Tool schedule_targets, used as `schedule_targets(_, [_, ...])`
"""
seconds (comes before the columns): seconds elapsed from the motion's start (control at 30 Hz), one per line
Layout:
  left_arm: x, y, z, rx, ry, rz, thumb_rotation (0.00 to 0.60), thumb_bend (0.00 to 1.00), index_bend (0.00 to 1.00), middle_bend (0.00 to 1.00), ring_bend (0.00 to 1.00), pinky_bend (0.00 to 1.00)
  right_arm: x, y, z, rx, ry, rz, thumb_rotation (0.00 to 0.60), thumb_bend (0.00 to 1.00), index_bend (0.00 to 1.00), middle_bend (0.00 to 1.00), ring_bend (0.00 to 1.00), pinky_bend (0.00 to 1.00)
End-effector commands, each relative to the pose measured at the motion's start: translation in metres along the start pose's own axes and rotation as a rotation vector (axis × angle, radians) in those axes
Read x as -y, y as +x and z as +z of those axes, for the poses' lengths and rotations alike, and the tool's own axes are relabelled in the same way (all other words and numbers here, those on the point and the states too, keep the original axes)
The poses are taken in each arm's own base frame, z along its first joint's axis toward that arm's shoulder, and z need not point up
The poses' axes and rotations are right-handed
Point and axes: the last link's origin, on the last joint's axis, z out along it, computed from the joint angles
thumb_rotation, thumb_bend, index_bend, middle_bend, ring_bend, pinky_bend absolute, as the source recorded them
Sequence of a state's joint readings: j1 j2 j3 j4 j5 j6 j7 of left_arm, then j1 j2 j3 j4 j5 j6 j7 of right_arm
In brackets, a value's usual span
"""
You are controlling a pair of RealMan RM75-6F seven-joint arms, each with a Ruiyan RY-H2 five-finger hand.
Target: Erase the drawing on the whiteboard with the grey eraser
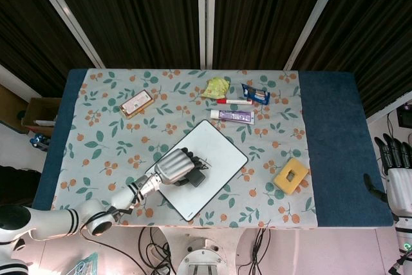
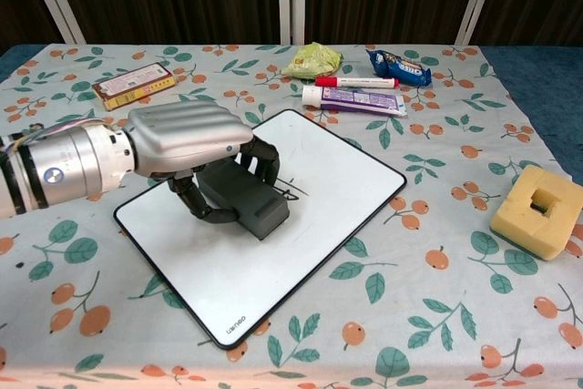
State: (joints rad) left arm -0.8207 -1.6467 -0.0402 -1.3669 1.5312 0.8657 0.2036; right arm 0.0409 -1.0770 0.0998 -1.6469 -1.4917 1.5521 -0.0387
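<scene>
Right, the left hand [image 2: 187, 138] is gripping the grey eraser [image 2: 244, 196], fingers curled down around the block, and the eraser sits flat on the whiteboard [image 2: 273, 252] close to its middle. From the head camera the same hand [image 1: 172, 166] covers most of the eraser [image 1: 195, 177], with only a dark corner peeking out on the right side. A small stub of the drawing [image 2: 291, 192] shows just beside the eraser's right end, thin dark strokes, and the eraser hides whatever lies beneath it. The board lies tilted on the patterned tablecloth [image 2: 428, 316], one corner pointing near and one far.

Over on the far right, the right hand [image 1: 400, 181] hangs off the edge of the table, fingers pointing up and apart, holding nothing.

Elsewhere on the cloth: a yellow sponge block [image 2: 537, 211] with a square hole sits well to the right of the board. Beyond the board's far corner lie a purple tube [image 2: 357, 98] and, just behind it, a red-capped marker [image 2: 355, 82]. Further back there's a crumpled yellow-green wrapper [image 2: 313, 59] and a blue snack packet [image 2: 398, 66]. At far left rests a small flat box [image 2: 132, 85].
</scene>
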Motion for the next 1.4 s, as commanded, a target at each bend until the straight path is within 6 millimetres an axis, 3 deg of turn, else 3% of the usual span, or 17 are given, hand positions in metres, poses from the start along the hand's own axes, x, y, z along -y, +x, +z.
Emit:
schedule_targets(0.03, [0.004,-0.003,0.017,-0.002,0.034,-0.014,0.600,0.36,0.59,0.49,0.42,0.47,0.001,0.001,-0.002,-0.002,0.002,-0.001,0.600,0.25,0.00,0.00,0.00,0.00])
schedule_targets(0.5, [0.032,0.002,0.060,-0.015,0.171,-0.055,0.600,0.37,0.59,0.49,0.42,0.47,0.001,0.000,-0.004,0.007,0.002,0.003,0.600,0.25,0.00,0.00,0.00,0.00])
schedule_targets(0.67, [0.024,0.001,0.061,-0.018,0.151,-0.083,0.600,0.37,0.59,0.49,0.42,0.47,0.000,-0.001,-0.004,0.006,0.000,0.003,0.600,0.25,0.00,0.00,0.00,0.00])
schedule_targets(0.87, [-0.001,0.002,0.061,-0.028,0.081,-0.101,0.600,0.37,0.60,0.50,0.42,0.48,0.000,-0.003,-0.003,0.013,0.000,0.003,0.600,0.25,0.00,0.00,0.00,0.00])
schedule_targets(1.1, [-0.025,-0.004,0.051,0.007,-0.010,-0.058,0.600,0.38,0.61,0.51,0.43,0.48,-0.001,-0.002,-0.004,0.011,-0.006,0.004,0.600,0.25,0.00,0.00,0.00,0.00])
schedule_targets(1.4, [-0.018,0.008,0.013,0.126,-0.004,-0.057,0.600,0.38,0.65,0.55,0.47,0.50,-0.003,-0.003,-0.003,0.012,-0.009,0.006,0.600,0.26,0.00,0.00,0.00,0.00])
